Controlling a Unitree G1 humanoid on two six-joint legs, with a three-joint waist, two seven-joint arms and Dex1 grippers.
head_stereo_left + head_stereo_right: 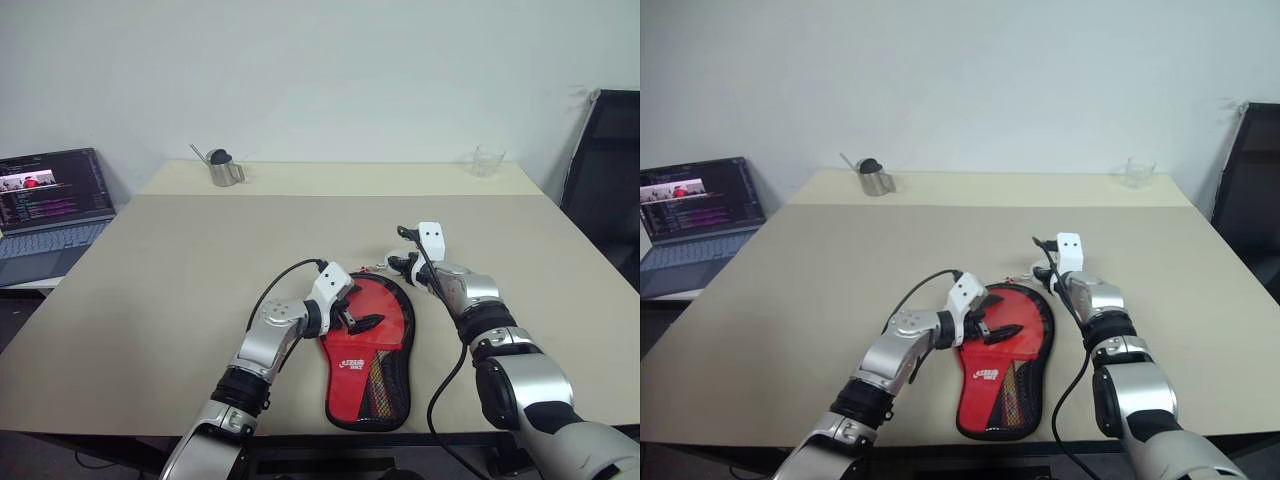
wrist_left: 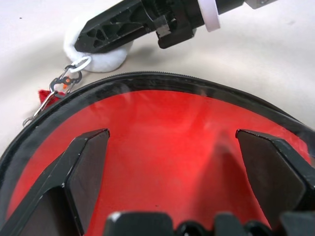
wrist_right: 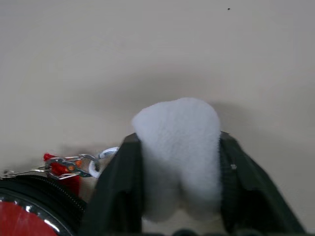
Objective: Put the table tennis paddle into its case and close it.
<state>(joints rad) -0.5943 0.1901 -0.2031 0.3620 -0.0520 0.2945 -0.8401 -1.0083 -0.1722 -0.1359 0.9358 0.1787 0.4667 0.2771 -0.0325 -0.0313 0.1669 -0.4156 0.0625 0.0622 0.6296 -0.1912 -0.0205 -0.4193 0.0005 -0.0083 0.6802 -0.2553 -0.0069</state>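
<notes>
Black case (image 1: 368, 355) is lying flat on my table (image 1: 160, 270) — left pincer (image 2: 172, 162) hanging wide over it, right pincer (image 3: 179, 187) squeezing the white fluffy pom-pom (image 3: 179, 147) clipped at its edge.

Soft, even indoor light, no hard glare.

The broad beige matte tabletop (image 1: 200, 290) is evenly lit, with faint diffuse shadows close under the arms. In the left wrist view, the clear plastic face of the black paddle-shaped zip case (image 2: 187, 142) carries a pale hazy sheen, and the near black fingers (image 2: 83, 172) look soft. In the right wrist view, the fluffy white pom-pom (image 3: 179, 147) is blurred and casts a dim shadow behind it.
</notes>
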